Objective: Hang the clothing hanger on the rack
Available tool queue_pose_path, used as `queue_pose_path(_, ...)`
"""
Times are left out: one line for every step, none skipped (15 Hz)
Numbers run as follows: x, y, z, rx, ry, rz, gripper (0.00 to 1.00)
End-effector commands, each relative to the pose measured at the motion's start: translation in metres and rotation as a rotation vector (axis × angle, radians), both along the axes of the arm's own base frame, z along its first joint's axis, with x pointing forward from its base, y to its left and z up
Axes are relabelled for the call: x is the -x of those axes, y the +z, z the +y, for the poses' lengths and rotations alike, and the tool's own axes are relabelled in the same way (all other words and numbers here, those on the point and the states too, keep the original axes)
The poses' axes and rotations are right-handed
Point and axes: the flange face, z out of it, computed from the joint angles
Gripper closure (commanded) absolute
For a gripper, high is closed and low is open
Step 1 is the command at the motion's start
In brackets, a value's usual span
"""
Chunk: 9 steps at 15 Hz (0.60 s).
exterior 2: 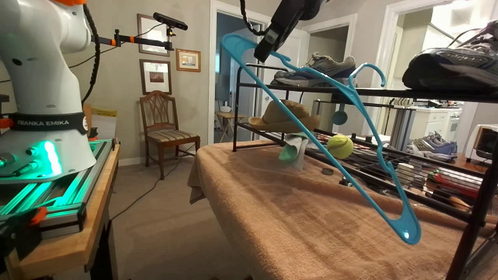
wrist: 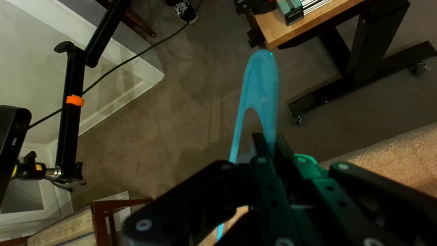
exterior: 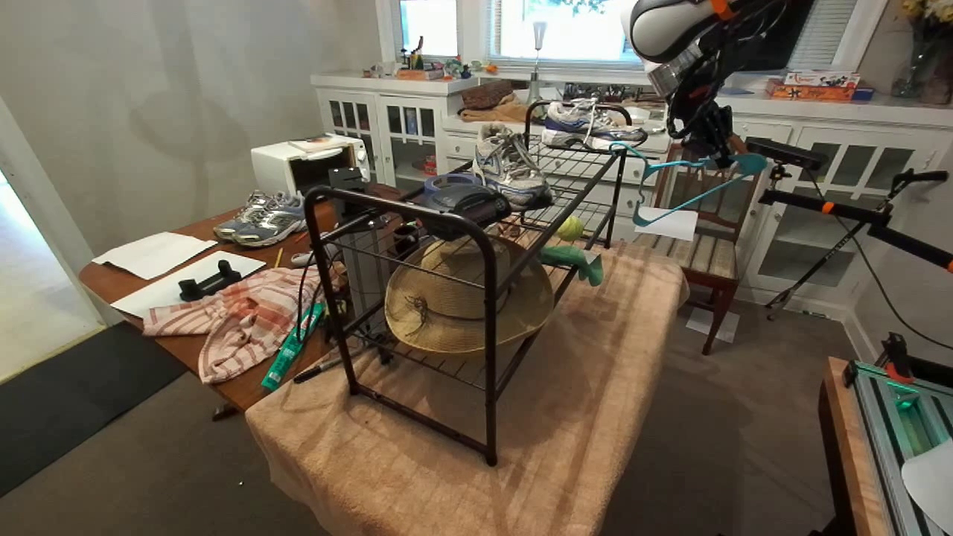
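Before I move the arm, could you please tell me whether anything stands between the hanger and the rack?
Nothing visible stands between the hanger, held in the gripper, and the side of the rack facing it. The sneakers on top might crowd it if it swings inward.

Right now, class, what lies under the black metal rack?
A tan cloth spreads under the rack and out beyond it; the surface beneath the cloth is covered and cannot be seen.
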Motion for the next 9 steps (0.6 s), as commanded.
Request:
queue_pose_path(-0.013, 0.004, -0.003, -0.026, 0.022, 0.042, 0.98)
queue_pose_path(-0.015, 0.006, -0.004, -0.032, 0.024, 0.049, 0.98)
queue_pose_path(-0.016, 0.007, -0.006, -0.039, 0.028, 0.056, 0.98)
queue_pose_path(-0.018, 0.008, -0.007, -0.047, 0.031, 0.064, 0.98)
queue_pose_path(-0.019, 0.009, -0.009, -0.053, 0.032, 0.072, 0.98)
queue_pose_path(-0.02, 0.009, -0.011, -0.06, 0.032, 0.082, 0.98)
queue_pose_path(-0.022, 0.01, -0.012, -0.068, 0.034, 0.089, 0.98)
queue_pose_path(-0.022, 0.01, -0.013, -0.08, 0.035, 0.101, 0.98)
queue_pose_path(-0.023, 0.009, -0.015, -0.086, 0.035, 0.109, 0.98)
